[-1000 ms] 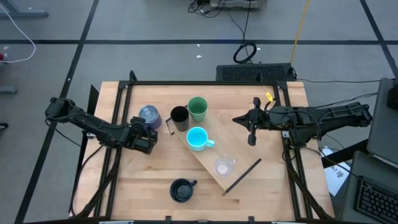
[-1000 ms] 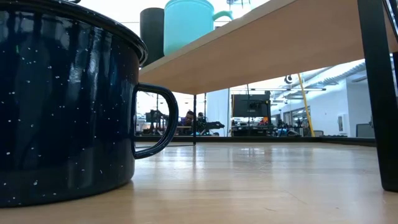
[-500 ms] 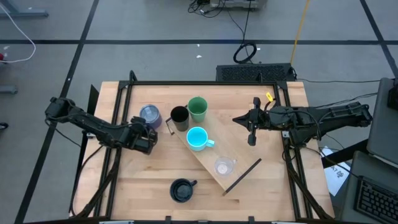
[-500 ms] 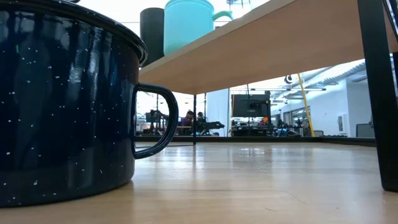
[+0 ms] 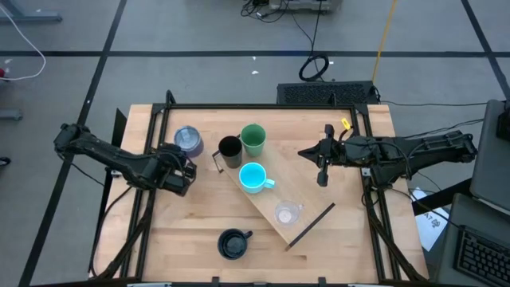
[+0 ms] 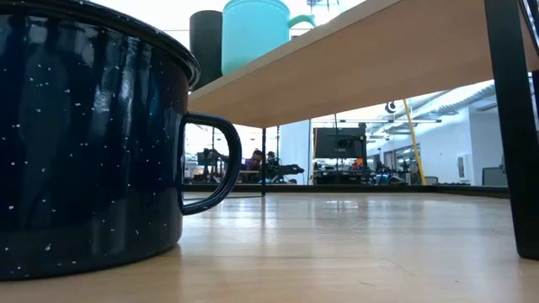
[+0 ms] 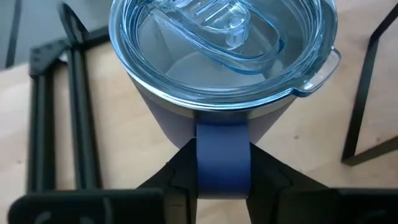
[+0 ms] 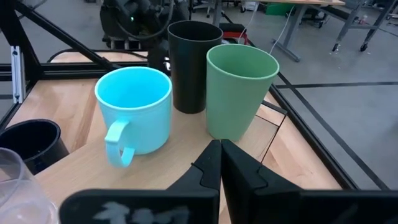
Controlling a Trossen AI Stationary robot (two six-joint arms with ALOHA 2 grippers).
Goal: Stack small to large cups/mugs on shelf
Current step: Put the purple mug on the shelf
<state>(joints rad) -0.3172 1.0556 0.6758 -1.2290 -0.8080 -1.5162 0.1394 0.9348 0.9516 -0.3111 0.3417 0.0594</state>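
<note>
The light-wood shelf (image 5: 299, 209) lies slantwise on the table. On it stand the black cup (image 5: 229, 149), the cyan mug (image 5: 253, 177) and the clear glass cup (image 5: 285, 213). The green cup (image 5: 253, 138) stands right beside the black one at the shelf's far end. The navy mug (image 5: 233, 243) sits on the table near the front edge and fills the low view (image 6: 84, 143). My left gripper (image 5: 179, 171) is shut on the bluish-purple tumbler (image 5: 188, 141), which has a clear lid. My right gripper (image 5: 321, 177) hovers shut, right of the cups. My left gripper pinches the tumbler's bluish-purple handle strap (image 7: 222, 140) between its two fingers (image 7: 180, 171), coming at it from the table's near side, slanting downward. The tumbler stays upright beyond the fingertips. Whether its base rests on the table is hidden.
Black metal frame rails (image 5: 151, 135) run along the table's left, right and far sides. The shelf's thin dark brackets (image 5: 311, 226) stand at its short ends, one close in the low view (image 6: 509, 126). Bare wood lies between the shelf and the right rail.
My left gripper has shifted a little toward the table's left and far edges, now shut on the handle, and the tumbler has moved with it, away from the black cup. The right arm and the other cups have stayed put.
</note>
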